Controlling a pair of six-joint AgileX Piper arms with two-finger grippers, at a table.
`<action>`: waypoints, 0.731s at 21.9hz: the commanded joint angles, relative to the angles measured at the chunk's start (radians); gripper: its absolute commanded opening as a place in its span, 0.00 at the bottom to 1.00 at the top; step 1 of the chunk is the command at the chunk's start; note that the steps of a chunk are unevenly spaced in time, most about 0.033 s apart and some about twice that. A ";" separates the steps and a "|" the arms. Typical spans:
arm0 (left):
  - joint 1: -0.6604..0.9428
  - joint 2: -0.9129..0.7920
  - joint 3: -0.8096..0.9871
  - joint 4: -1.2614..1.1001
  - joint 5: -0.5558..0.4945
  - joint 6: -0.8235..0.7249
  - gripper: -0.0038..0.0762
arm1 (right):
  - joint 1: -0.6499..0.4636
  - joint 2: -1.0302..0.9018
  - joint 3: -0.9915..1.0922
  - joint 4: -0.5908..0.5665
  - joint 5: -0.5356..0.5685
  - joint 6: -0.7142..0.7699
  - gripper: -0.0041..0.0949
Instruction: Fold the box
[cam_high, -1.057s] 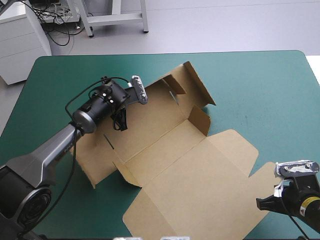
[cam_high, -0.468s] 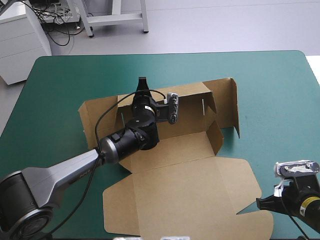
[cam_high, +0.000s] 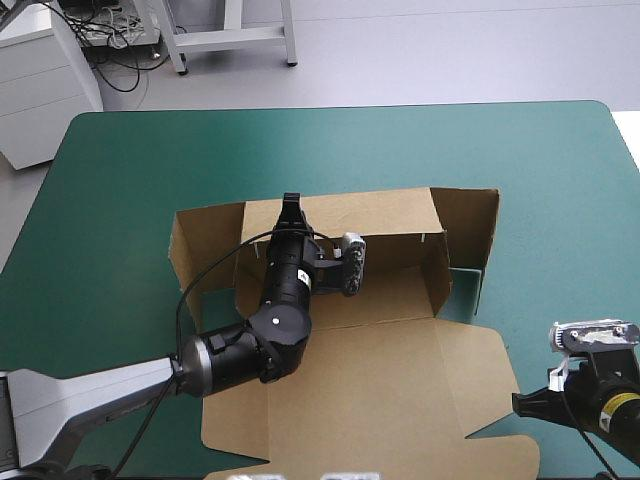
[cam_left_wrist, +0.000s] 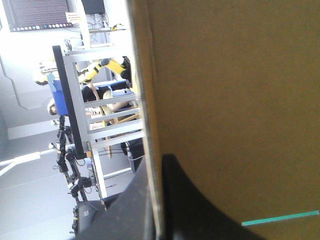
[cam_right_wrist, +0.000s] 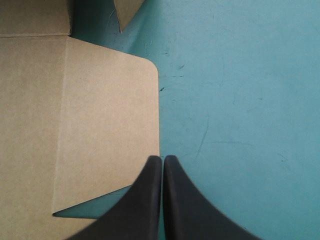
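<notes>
High view: the brown box (cam_high: 400, 360) lies in the middle of the table (cam_high: 130, 180), which has a teal-green cover. Its back wall (cam_high: 390, 215) stands up. Its big lid (cam_high: 380, 400) lies flat, on the side near the robot. The left gripper (cam_high: 290, 205) reaches over the box floor to the top edge of the back wall. The right gripper (cam_high: 520, 405) hovers over the table's near right corner, just beside the lid's corner.

Left wrist view: the left gripper (cam_left_wrist: 159, 165) pinches the box (cam_left_wrist: 230, 100). 1 black finger is on each side of the board's edge, nearly closed with the board between them.

Right wrist view: the right gripper (cam_right_wrist: 162, 160) has its 2 black fingers (cam_right_wrist: 185, 205) pressed together, with nothing between them. Their tips hover well above the edge of the flat lid (cam_right_wrist: 100, 115), with the table (cam_right_wrist: 240, 100) beside it. They do not touch the board.
</notes>
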 joint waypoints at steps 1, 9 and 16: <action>-0.043 -0.053 0.037 0.103 0.005 -0.058 0.01 | -0.006 0.009 -0.023 -0.020 -0.065 0.018 0.04; -0.081 -0.053 0.165 0.216 0.055 -0.165 0.01 | -0.006 0.011 -0.023 -0.037 -0.089 0.020 0.04; -0.081 -0.053 0.165 0.222 0.070 -0.166 0.01 | -0.006 0.013 -0.026 -0.031 -0.148 0.001 0.45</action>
